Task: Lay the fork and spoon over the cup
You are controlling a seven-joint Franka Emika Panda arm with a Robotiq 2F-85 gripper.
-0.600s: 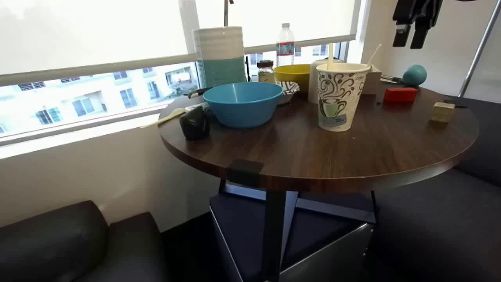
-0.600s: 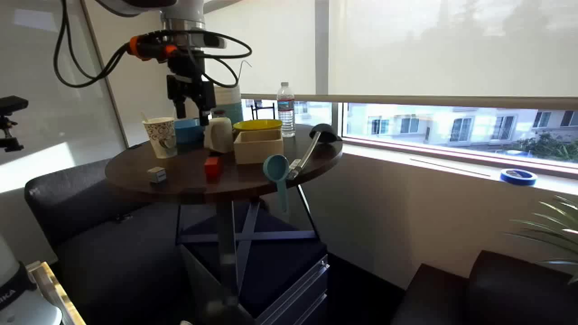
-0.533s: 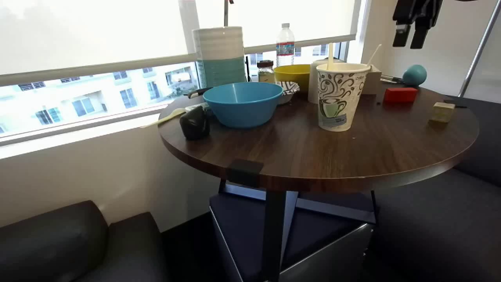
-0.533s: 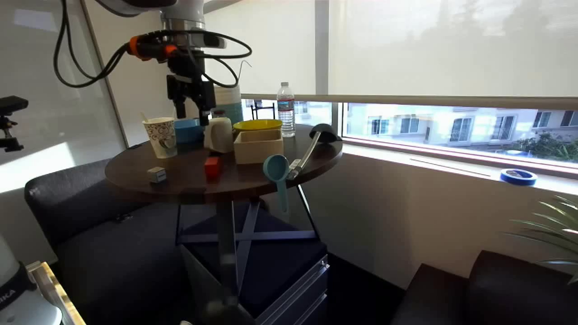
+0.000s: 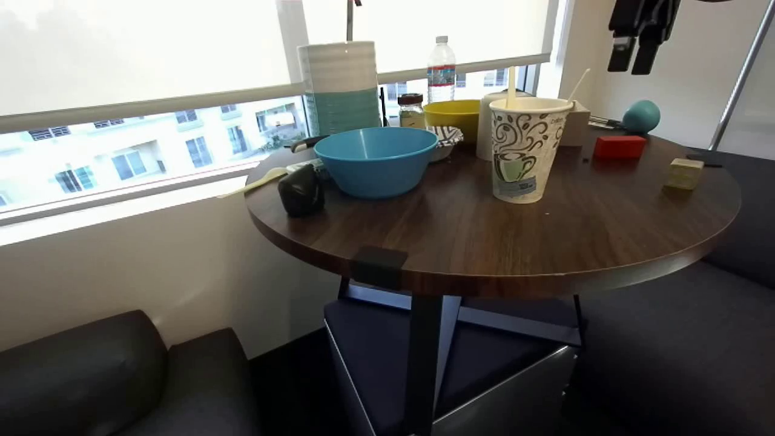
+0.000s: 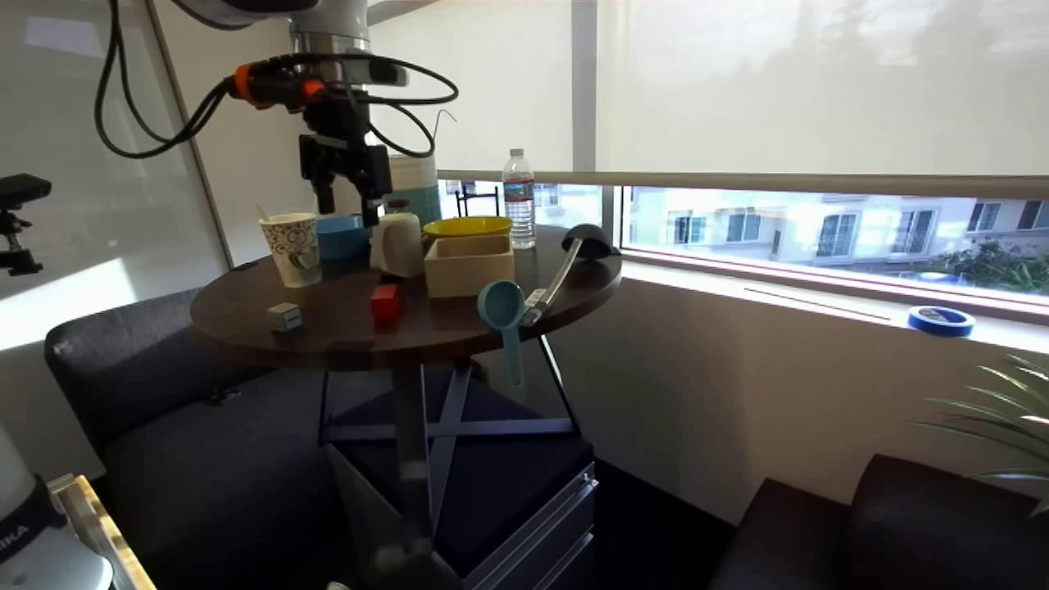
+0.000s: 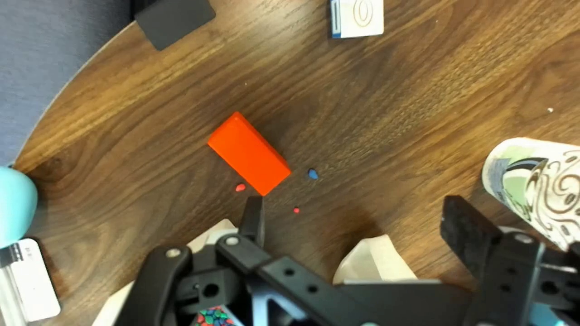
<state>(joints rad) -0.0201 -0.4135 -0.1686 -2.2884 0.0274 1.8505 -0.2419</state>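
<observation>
Above the round wooden table (image 5: 466, 236), we observe the gripper (image 7: 353, 215), jaws wide apart, holding nothing. We locate the patterned cup (image 5: 524, 154) upright on the table, apart from the red block (image 7: 249, 154). Two pale handles (image 5: 511, 86), type indistinct to us, project above the cup.

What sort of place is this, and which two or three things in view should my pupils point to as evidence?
Probably an office break corner, though a home isn't ruled out. The clues are the paper cup, the dark padded seats and the cabinet with drawers.
</observation>
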